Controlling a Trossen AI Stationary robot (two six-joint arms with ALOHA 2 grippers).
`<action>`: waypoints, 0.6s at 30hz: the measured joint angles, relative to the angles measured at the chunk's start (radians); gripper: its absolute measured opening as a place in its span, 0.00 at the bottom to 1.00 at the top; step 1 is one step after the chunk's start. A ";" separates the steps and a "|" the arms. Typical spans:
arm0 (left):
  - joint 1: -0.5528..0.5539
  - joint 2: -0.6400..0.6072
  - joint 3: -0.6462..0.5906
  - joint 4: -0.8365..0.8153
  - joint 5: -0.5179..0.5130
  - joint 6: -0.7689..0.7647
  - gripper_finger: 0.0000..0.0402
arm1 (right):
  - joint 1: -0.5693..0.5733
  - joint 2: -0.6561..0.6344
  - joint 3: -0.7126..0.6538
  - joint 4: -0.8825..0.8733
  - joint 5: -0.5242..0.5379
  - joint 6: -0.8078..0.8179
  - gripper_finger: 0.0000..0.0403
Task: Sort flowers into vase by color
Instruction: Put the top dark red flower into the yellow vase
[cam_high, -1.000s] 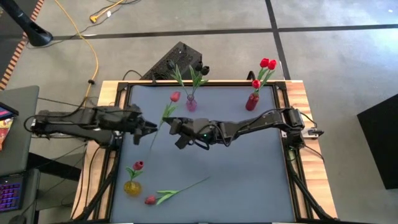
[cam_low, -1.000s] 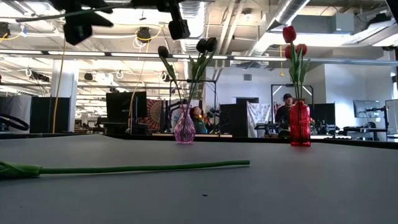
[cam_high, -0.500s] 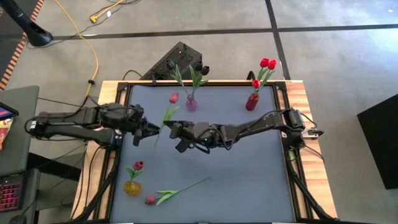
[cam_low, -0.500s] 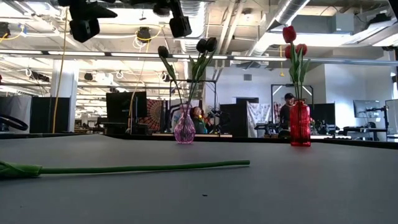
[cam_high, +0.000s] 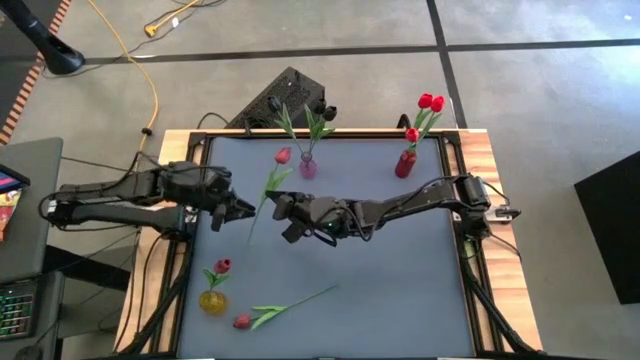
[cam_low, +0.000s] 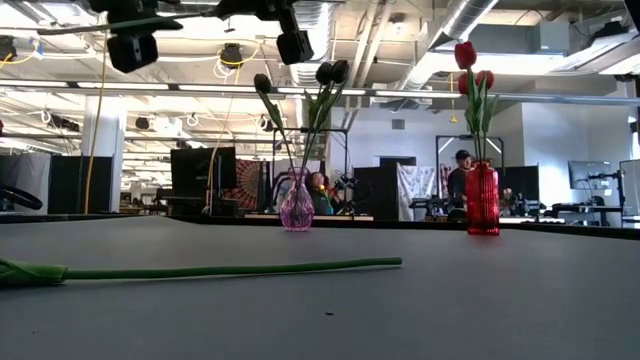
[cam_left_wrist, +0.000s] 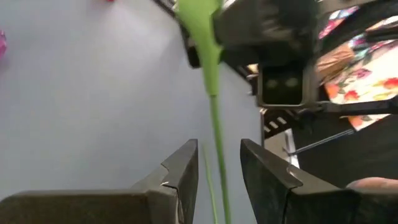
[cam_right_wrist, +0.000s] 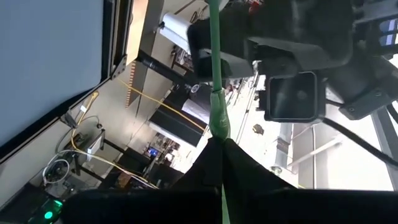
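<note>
A tulip with a crimson-pink head (cam_high: 283, 155) and a long green stem (cam_high: 258, 215) is in the air over the table's left middle. My right gripper (cam_high: 272, 202) is shut on its stem. My left gripper (cam_high: 247, 211) is open, one finger on each side of the lower stem (cam_left_wrist: 217, 155) without touching it. A purple vase (cam_high: 307, 168) near the far edge has dark tulips, a red vase (cam_high: 404, 164) has red tulips, and a yellow vase (cam_high: 212, 301) has one red-pink tulip. Another tulip (cam_high: 281, 309) lies flat near the near edge. My right gripper pinches the tulip's green stem (cam_right_wrist: 217, 127) between its two shut fingers, about midway along it, where a leaf starts. It comes level from the table's right, across the stem. The tulip is lifted clear, with its head toward the far edge and its stem end toward the near-left.
The lying tulip's stem (cam_low: 230, 269) stretches across the near table. The purple vase (cam_low: 297, 205) and the red vase (cam_low: 482, 200) stand at the far edge. A dark box (cam_high: 285, 95) sits beyond the table. People show in the room behind.
My left gripper has stayed about in place. The tulip and my right gripper have stayed almost in place.
</note>
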 joint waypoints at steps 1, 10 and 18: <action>-0.002 0.011 0.000 0.001 0.000 -0.001 0.27 | -0.002 0.000 0.000 0.000 0.000 0.000 0.06; -0.005 0.091 0.000 0.050 0.018 0.035 0.27 | -0.002 0.000 0.000 0.001 0.003 0.007 0.06; -0.005 0.052 0.000 0.076 0.018 0.046 0.26 | -0.002 0.000 0.000 -0.002 0.007 0.008 0.06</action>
